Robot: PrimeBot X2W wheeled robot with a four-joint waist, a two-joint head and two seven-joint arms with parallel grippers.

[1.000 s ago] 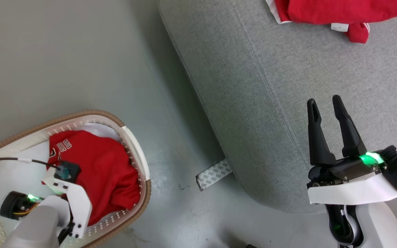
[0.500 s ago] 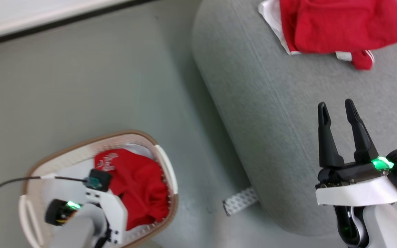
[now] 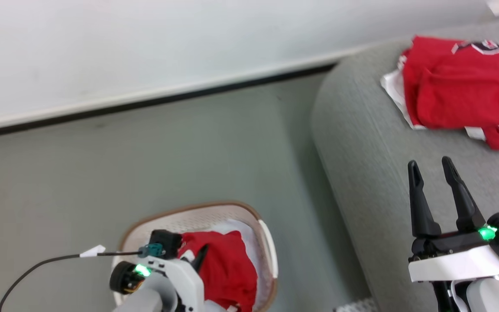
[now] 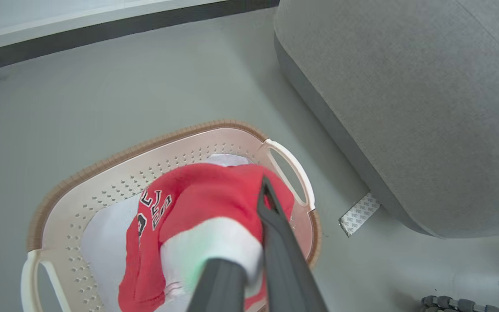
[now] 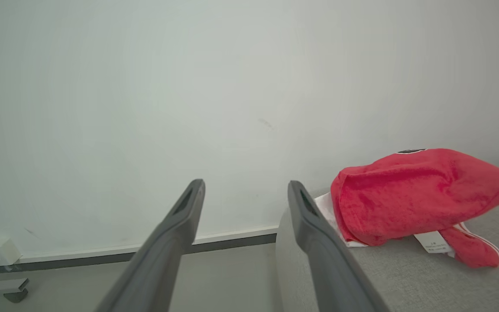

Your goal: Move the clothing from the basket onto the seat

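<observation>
Two red garments are in play. A second red garment (image 3: 461, 91) lies on the seat (image 4: 405, 108), towards its far end. The other, a lettered red jersey (image 4: 202, 190), is bunched in the basket (image 4: 115, 182), which stands on the floor (image 3: 189, 151) near the seat.

The left tool (image 4: 254, 208) is clamped tight on the jersey. One dark finger lies over the red cloth and the other is buried under a white fold (so how much fabric sits between them cannot be judged). The right tool (image 3: 430, 164) hangs above the seat with its fingers spread wide and nothing in them.

The step in hand looks like the lift out of the basket. To do it well, the left arm should rise straight until the hanging cloth is above the brown rim, and only then swing towards the seat. A sideways pull too early would likely drag cloth over the wall and tip or slide the light basket. The pinch seems to be on a bunched fold, so a slow carry guards against slipping. A good drop point is bare seat beside the garment lying there, well in from the rounded edge.
</observation>
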